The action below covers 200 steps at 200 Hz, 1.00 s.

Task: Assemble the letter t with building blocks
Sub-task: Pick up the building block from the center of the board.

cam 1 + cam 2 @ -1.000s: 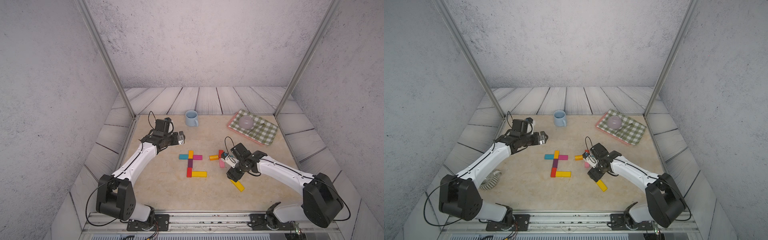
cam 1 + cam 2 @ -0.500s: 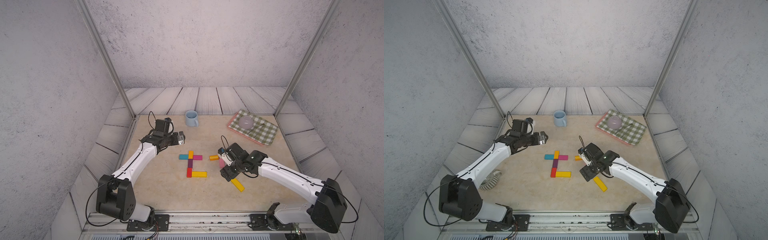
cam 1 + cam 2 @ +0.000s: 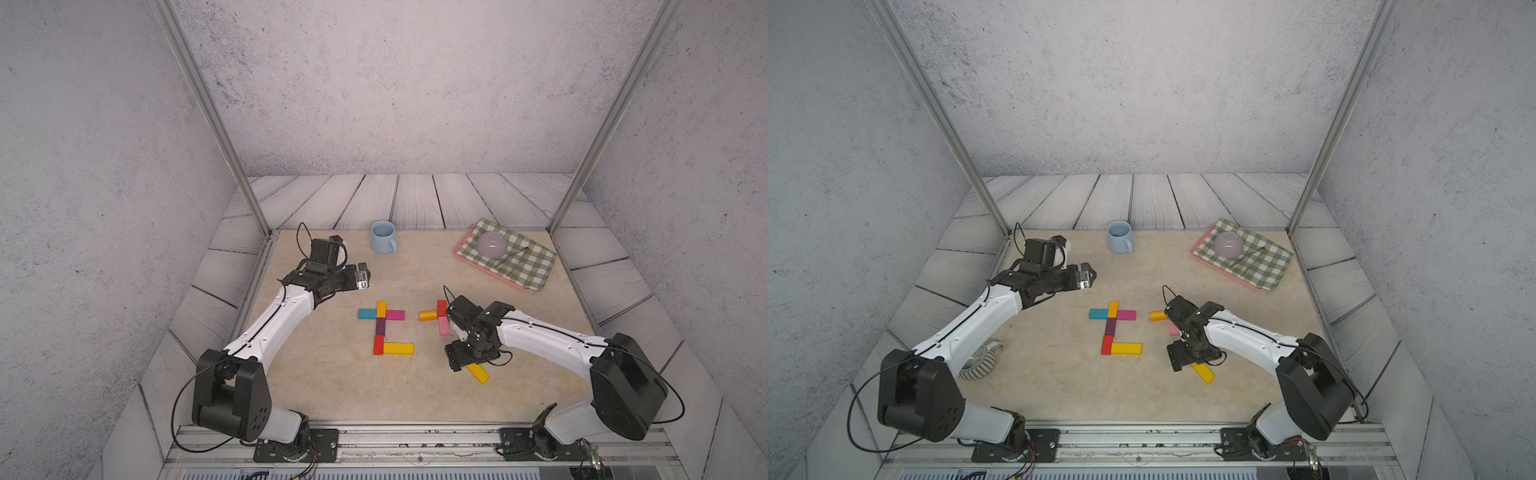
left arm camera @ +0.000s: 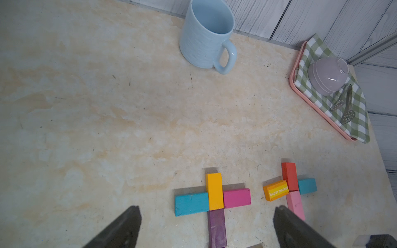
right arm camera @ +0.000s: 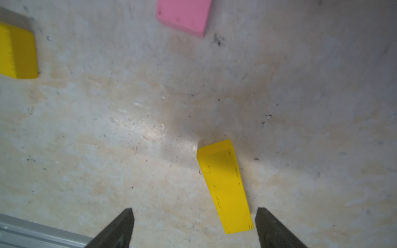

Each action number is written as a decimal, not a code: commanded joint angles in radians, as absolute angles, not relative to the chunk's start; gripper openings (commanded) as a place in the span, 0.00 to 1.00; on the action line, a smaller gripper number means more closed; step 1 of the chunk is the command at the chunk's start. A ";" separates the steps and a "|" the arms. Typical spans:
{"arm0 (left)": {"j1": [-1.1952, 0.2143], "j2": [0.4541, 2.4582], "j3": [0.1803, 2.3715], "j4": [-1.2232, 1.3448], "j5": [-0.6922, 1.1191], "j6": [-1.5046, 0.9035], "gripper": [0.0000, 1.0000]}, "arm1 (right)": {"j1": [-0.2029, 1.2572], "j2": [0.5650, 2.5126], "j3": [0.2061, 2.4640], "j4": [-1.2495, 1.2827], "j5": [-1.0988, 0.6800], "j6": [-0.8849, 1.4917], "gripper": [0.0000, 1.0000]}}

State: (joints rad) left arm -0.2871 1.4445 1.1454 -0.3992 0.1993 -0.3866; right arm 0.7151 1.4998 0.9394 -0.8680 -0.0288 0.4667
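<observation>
As right claw approached, loose yellow block beneath.

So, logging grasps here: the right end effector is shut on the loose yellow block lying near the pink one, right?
No. The right end effector is open, poised over the loose yellow block, which lies flat near the pink one. The right wrist view shows this.
</observation>
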 commanded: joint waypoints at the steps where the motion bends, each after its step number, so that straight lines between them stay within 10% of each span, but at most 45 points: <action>1: -0.278 1.439 1.137 -0.388 0.204 -0.391 0.99 | 0.705 1.562 0.950 -0.921 -0.028 0.481 0.89; 53: -0.278 1.440 1.137 -0.389 0.202 -0.390 0.99 | 0.681 1.638 0.954 -0.904 -0.047 0.445 0.86; 200: -0.278 1.436 1.139 -0.390 0.201 -0.386 0.99 | 0.677 1.682 1.035 -0.924 -0.110 0.281 0.26</action>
State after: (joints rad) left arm -0.2871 1.4445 1.1450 -0.3992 0.1993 -0.3866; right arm 0.6792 1.6630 0.9764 -0.8886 -0.1276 0.3386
